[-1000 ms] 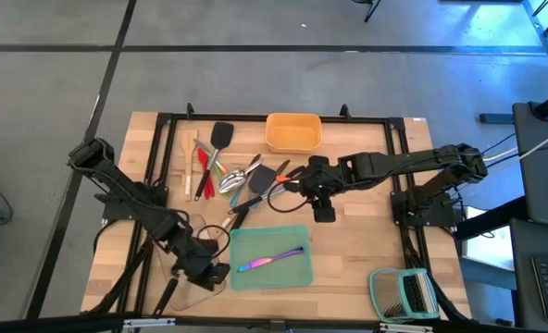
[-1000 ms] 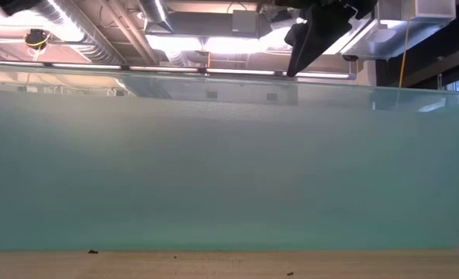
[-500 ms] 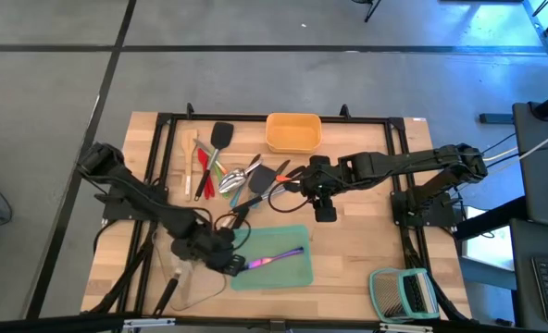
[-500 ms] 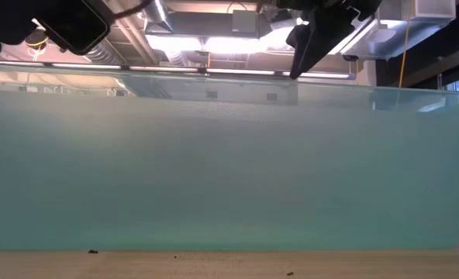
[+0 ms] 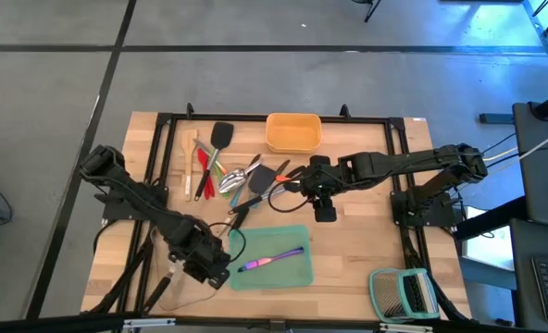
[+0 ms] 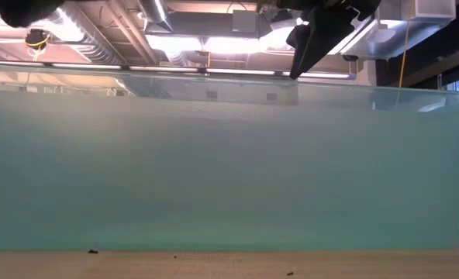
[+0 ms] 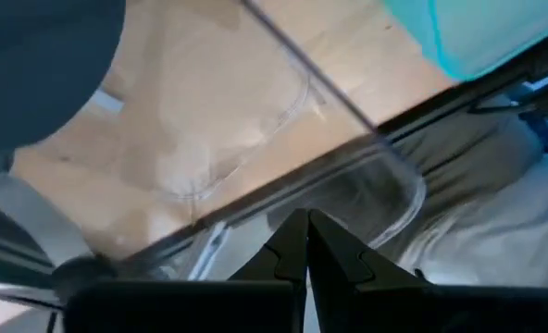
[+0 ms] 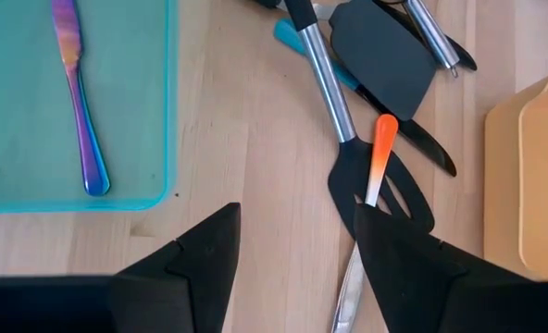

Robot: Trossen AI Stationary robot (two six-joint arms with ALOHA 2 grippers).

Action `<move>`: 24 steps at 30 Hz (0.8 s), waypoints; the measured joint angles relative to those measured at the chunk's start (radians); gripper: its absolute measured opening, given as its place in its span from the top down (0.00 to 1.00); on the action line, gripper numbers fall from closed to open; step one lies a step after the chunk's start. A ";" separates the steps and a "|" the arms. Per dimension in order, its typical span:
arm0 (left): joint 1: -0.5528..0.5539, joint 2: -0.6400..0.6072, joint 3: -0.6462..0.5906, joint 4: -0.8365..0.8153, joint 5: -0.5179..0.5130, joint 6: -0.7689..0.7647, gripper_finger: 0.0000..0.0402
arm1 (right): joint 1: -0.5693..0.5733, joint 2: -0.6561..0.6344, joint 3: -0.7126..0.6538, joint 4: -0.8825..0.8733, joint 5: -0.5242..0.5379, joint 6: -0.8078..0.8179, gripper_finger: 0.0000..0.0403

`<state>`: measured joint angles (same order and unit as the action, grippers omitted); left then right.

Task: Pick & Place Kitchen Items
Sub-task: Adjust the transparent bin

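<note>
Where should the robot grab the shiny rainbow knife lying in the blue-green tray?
Probably mid-handle, coming straight down from above. The rainbow knife lies flat and alone on the floor of the teal tray, with bare floor on both sides for the fingers. The tray's raised rim blocks any sideways approach. The fingers should straddle its thin width.

The left arm reaches diagonally toward the table's near side, its gripper (image 5: 211, 269) low with the fingers (image 7: 302, 248) pressed together. The right arm stretches in from the right edge toward the middle, its gripper (image 8: 297, 242) hanging with fingers apart
</note>
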<state>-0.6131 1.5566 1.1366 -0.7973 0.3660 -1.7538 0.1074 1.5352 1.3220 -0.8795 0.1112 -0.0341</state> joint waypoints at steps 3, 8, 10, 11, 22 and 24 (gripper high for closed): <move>-0.016 0.000 0.055 -0.074 -0.113 0.043 1.00 | 0.000 0.000 0.000 0.001 0.000 0.000 0.46; -0.008 0.000 0.188 -0.172 -0.420 0.184 1.00 | 0.004 0.000 0.000 0.028 -0.004 -0.025 0.46; 0.004 -0.002 0.224 -0.199 -0.537 0.220 1.00 | 0.015 0.000 0.000 0.043 -0.007 -0.044 0.46; 0.010 -0.002 0.232 -0.201 -0.587 0.235 1.00 | 0.023 -0.002 0.000 0.047 -0.007 -0.055 0.46; 0.024 -0.001 0.182 -0.147 -0.465 0.364 1.00 | 0.200 -0.192 -0.068 0.179 -0.011 -0.046 0.46; 0.016 0.000 0.167 -0.149 -0.446 0.364 1.00 | 0.238 -0.245 -0.107 0.226 -0.011 -0.037 0.46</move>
<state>-0.5969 1.5562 1.3033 -0.9463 -0.0797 -1.3895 0.3452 1.2906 1.2153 -0.6535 0.1003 -0.0709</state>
